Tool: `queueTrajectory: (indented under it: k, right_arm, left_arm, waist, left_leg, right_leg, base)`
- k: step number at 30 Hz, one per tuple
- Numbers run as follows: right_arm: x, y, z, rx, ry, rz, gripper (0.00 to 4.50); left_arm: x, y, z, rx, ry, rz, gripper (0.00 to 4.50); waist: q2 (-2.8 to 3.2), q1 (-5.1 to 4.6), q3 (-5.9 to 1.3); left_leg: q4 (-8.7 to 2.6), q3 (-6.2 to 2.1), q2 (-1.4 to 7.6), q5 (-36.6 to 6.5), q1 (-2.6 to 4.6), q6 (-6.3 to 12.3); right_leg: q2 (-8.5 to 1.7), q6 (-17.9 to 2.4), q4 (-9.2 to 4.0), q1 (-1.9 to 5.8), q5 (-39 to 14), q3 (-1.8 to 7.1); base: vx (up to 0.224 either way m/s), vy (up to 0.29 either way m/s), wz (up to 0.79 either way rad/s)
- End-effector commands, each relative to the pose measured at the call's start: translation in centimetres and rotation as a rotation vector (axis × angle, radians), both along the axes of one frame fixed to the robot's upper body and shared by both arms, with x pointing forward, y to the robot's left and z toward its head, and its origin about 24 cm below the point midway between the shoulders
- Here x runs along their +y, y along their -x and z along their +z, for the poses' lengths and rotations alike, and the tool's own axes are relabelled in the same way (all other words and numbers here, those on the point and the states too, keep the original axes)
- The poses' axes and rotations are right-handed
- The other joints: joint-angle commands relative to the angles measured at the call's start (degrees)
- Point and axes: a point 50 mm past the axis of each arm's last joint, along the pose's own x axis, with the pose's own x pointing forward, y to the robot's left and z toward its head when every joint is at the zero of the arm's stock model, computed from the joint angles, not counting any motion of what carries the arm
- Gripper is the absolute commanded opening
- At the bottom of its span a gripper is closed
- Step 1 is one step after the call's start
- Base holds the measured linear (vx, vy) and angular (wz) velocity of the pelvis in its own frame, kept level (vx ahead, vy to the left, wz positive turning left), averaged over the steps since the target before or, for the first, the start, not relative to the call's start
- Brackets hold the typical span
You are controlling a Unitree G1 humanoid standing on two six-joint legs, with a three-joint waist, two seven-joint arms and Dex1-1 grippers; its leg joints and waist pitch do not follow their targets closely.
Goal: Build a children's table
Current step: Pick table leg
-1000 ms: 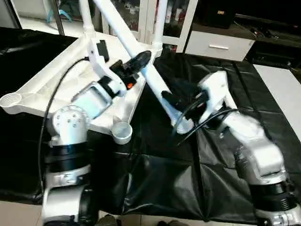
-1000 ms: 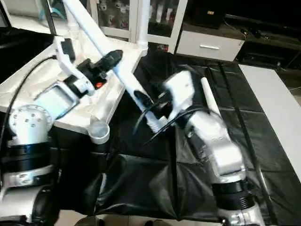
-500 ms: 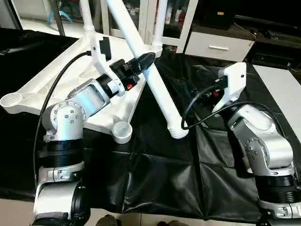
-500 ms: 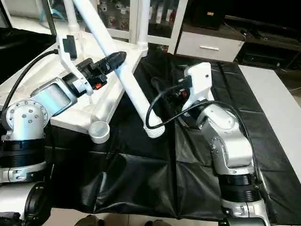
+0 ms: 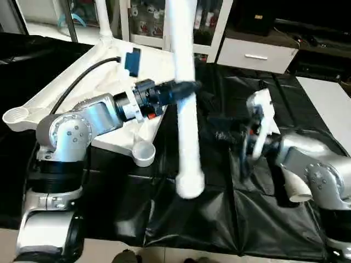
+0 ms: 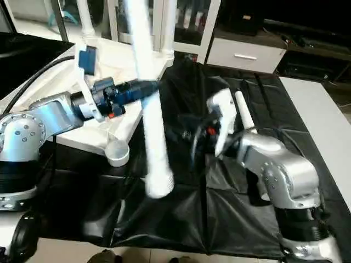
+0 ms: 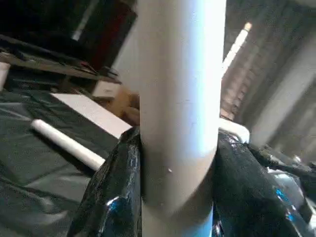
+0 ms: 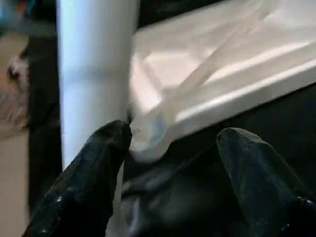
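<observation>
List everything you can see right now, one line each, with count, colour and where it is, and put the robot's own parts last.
Table top: one, white, upside down on the black cover, far left.
Fitted legs: two, white, standing in the far corner sockets.
Empty sockets: two, white, near corner and left corner.
Held leg: one, white, near upright, centre.
Loose leg: one, white, lying on the cover beyond the right arm.
Cover: one, black, over the work surface.
Drawer unit: one, white, background.
Left gripper: black fingers clamped on the held leg.
Right gripper: black fingers open, beside the leg.
</observation>
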Motion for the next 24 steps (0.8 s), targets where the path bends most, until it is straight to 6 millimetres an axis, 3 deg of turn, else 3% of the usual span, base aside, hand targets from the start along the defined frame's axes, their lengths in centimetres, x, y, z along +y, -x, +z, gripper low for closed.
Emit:
queueTrajectory:
  k: [1, 8, 9, 13, 23, 24]
  right_arm:
    - [1.3, 1.2, -0.6, 0.04, 0.012, 0.114, 3.31]
    - [1.6, 1.6, -1.5, 0.094, 0.004, 0.11, 3.31]
    - [1.7, 1.6, -1.6, 0.095, 0.004, 0.111, 3.31]
    - [1.4, 1.6, -1.1, 0.106, -0.064, 0.095, 3.31]
    - [1.6, 1.9, -1.4, 0.124, -0.057, 0.107, 3.31]
    - [1.7, 1.9, -1.4, 0.125, -0.056, 0.109, 3.31]
  left_arm:
    - [-0.6, 0.0, 1.6, -0.074, 0.012, -0.034, 1.72]
    - [-0.7, -0.2, 1.9, -0.104, 0.018, -0.066, 1.72]
    - [-0.7, -0.2, 1.9, -0.105, 0.018, -0.067, 1.72]
    - [-0.4, -0.8, 1.9, -0.115, 0.016, -0.041, 1.72]
    - [-0.2, -1.2, 2.3, -0.127, 0.046, -0.019, 1.72]
    - [-0.3, -1.2, 2.4, -0.127, 0.053, -0.021, 1.72]
  waist:
    - [0.95, 0.05, -4.39]
    - [0.93, 0.09, -4.49]
    - [1.41, 0.17, -4.44]
    - [1.09, 0.18, -4.47]
    - [1.28, 0.18, -4.46]
    - [0.97, 0.11, -4.46]
  left_leg:
    - [-4.59, -2.01, 5.1, -5.57, 1.12, -0.96]
    - [-4.55, -2.1, 5.1, -5.97, 1.05, -1.38]
    - [-4.56, -2.19, 5.1, -5.96, 1.04, -1.53]
    - [-4.56, -2.14, 5.07, -5.87, 0.95, -1.12]
    - [-4.62, -2.18, 5.16, -6.31, 1.01, -1.83]
    - [-4.63, -2.17, 5.17, -6.3, 0.98, -1.78]
  right_leg:
    - [-5.95, -12.15, -3.8, 3.1, -10.54, 3.46]
    - [-6.02, -12.35, -3.81, 2.99, -11.09, 3.39]
    - [-6.06, -12.48, -3.7, 2.97, -10.73, 3.4]
    - [-6.11, -13.05, -3.76, 3.1, -9.75, 3.42]
    - [-6.14, -13.2, -3.71, 3.1, -9.6, 3.38]
    - [-6.12, -13.18, -3.74, 3.12, -9.69, 3.38]
  base:
    - [0.0, 0.0, 0.0]
    - [0.0, 0.0, 0.0]
    - [0.0, 0.0, 0.0]
    - [0.0, 0.0, 0.0]
    - [0.0, 0.0, 0.0]
    - [0.0, 0.0, 0.0]
